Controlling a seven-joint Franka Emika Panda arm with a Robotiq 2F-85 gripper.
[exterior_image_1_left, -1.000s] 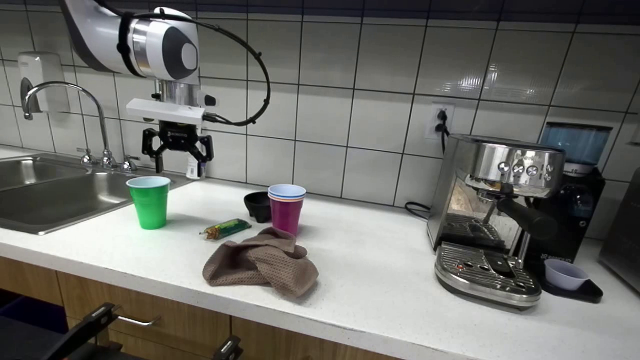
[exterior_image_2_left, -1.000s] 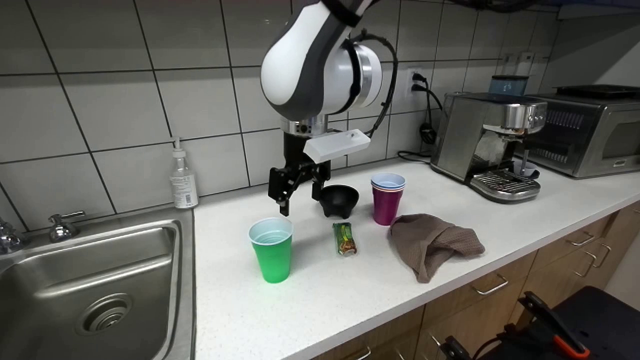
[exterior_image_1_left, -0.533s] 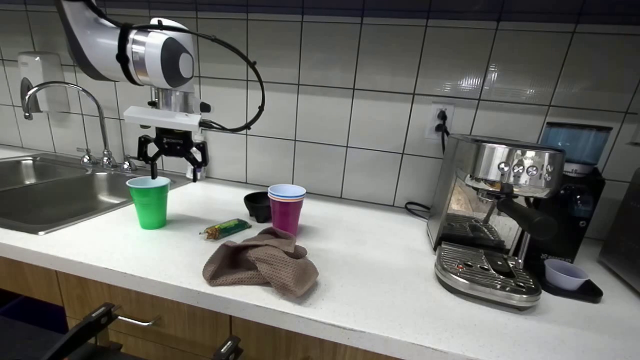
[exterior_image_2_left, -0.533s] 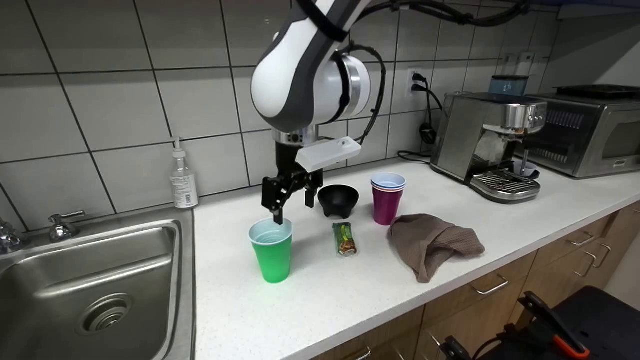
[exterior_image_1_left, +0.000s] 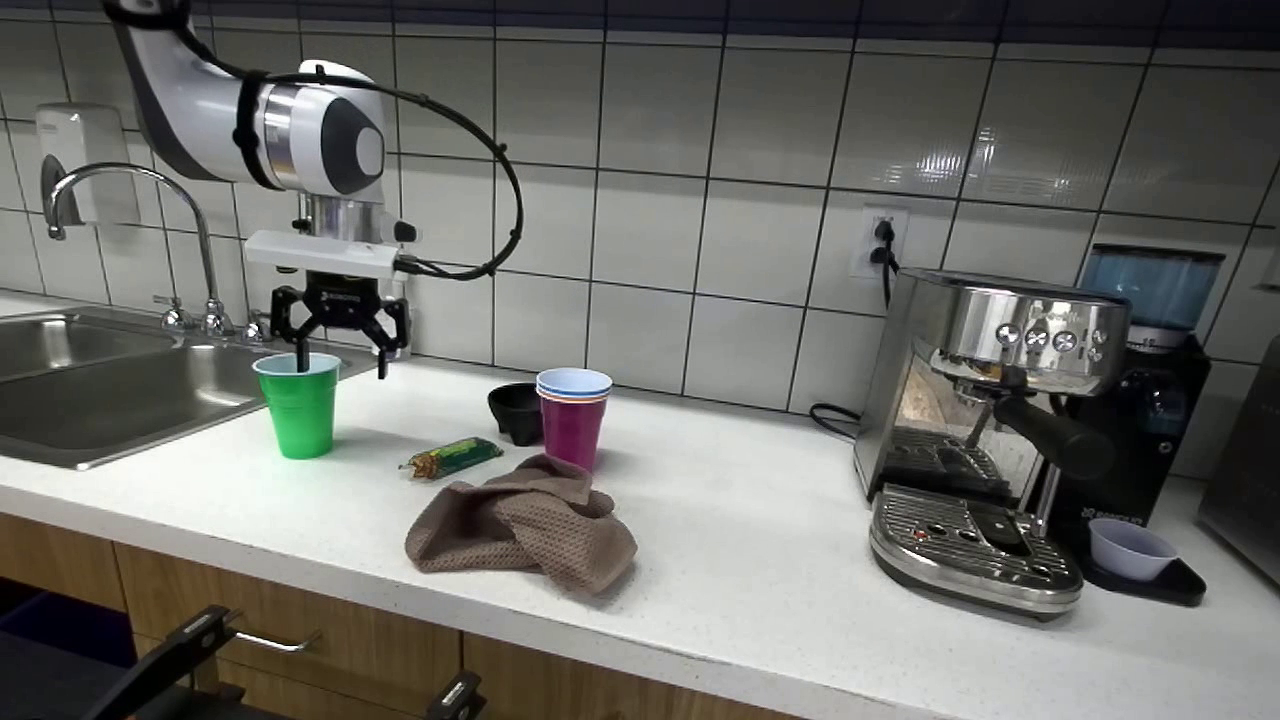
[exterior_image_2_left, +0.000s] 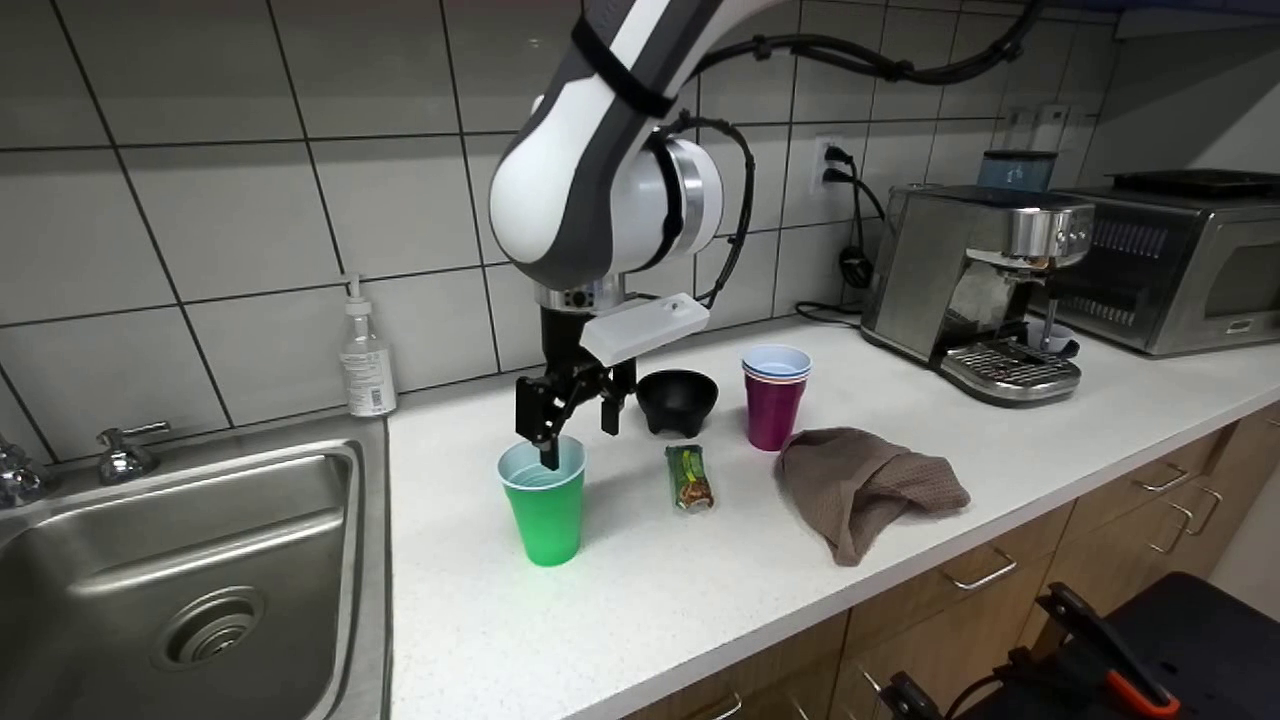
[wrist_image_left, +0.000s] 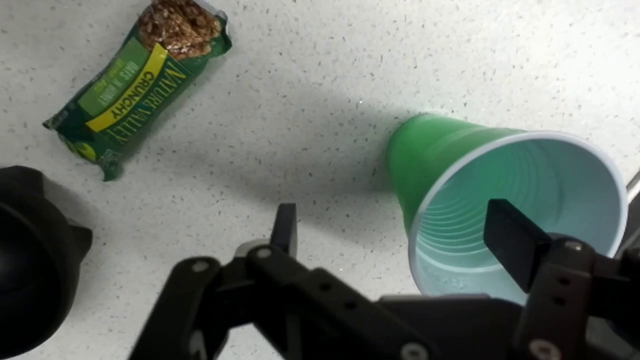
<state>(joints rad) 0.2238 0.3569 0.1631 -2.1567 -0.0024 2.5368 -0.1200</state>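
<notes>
Now hand (exterior_image_1_left: 342, 373) lower, at green cup (exterior_image_1_left: 303, 416).

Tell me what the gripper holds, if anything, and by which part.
Nothing is held: the gripper is open, one finger in or above the green cup, the other outside it.

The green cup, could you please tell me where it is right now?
In both exterior views, the green cup stands right of the sink and left of the snack bar, one finger of the open gripper at its mouth.

Green cup (exterior_image_1_left: 303, 418); black hand (exterior_image_1_left: 342, 372); white counter (wrist_image_left: 310, 75), dark-speckled.
</notes>
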